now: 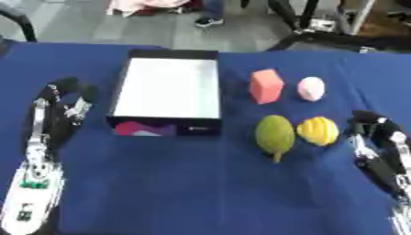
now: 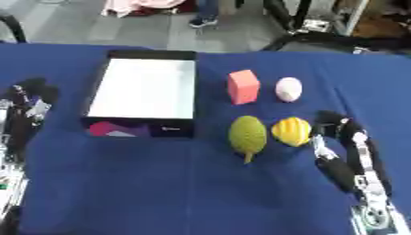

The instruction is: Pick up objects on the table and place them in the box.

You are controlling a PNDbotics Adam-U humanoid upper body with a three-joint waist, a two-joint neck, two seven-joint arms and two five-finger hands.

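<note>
Left hand: held above the blue tablecloth at the left side, just left of the box, apart from it; fingers pointed toward the far edge, relaxed and slightly bent, holding nothing.
Left arm: black with silver and white parts, came in from the lower left corner, reached forward above the cloth.
Box: black outside, white inside, open at the top, stood left of centre with its long side running away from the robot; pink and pale pattern on the near wall; nothing seen inside.
Red block: pink-red, cuboid, stood upright right of the box, clear of its wall.
Green fruit: oval, bumpy skin, short stalk toward the robot, lay nearer than the red block, just beside the yellow fruit; touching or not could not be told.
Pale pink object: rounded, egg-like, lay right of the red block, apart from it.
Yellow fruit: ribbed, rounded, lay nearer than the pale pink object.
Right hand: held above the cloth just right of the yellow fruit, very near it, contact not discernible; fingers loosely extended toward the far edge, gripping nothing.
</note>
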